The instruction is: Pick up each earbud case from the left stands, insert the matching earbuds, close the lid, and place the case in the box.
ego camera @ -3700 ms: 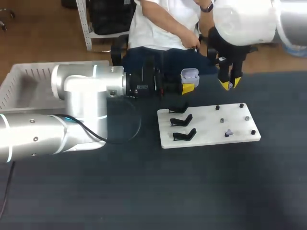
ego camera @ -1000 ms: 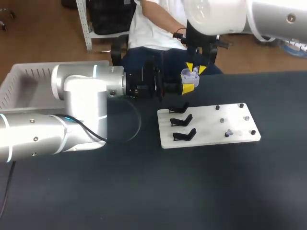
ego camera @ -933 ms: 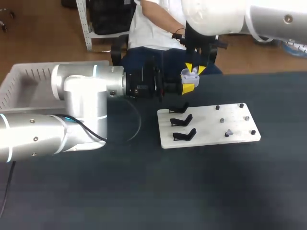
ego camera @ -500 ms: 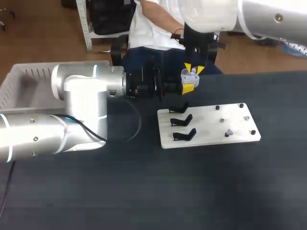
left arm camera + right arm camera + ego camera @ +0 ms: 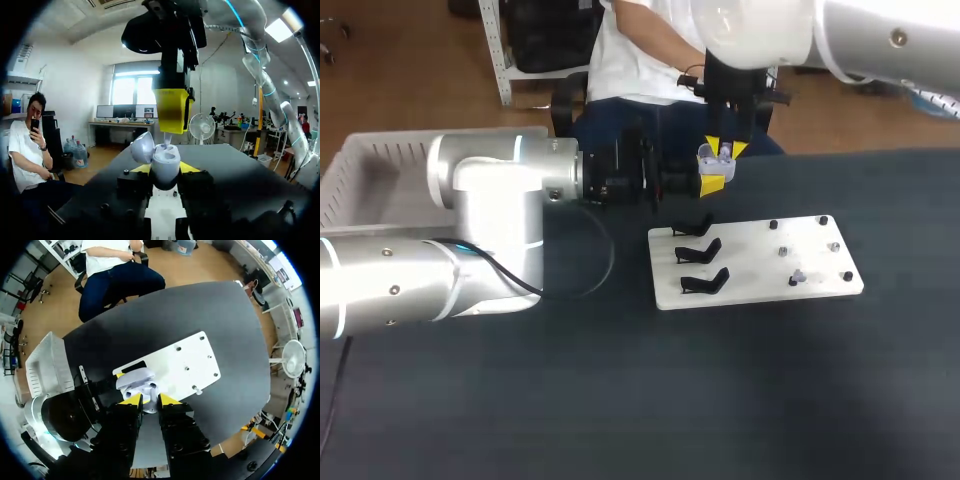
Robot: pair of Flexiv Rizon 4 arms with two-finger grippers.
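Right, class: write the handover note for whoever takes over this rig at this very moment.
Left gripper: shut on the earbud case, lid open, beyond the board.
Right gripper: shut on an earbud at the case's mouth.
Stands: all three empty; second earbud lies on the board.
To do: seat both earbuds, close lid, put case in box.

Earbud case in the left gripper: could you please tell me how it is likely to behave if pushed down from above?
The earbud case looks a smooth, rounded hard shell: probably stiff and light, yet apt to slip in the left gripper if pressed off-centre. Its open lid stands on a hinge, so a nudge would likely swing it.
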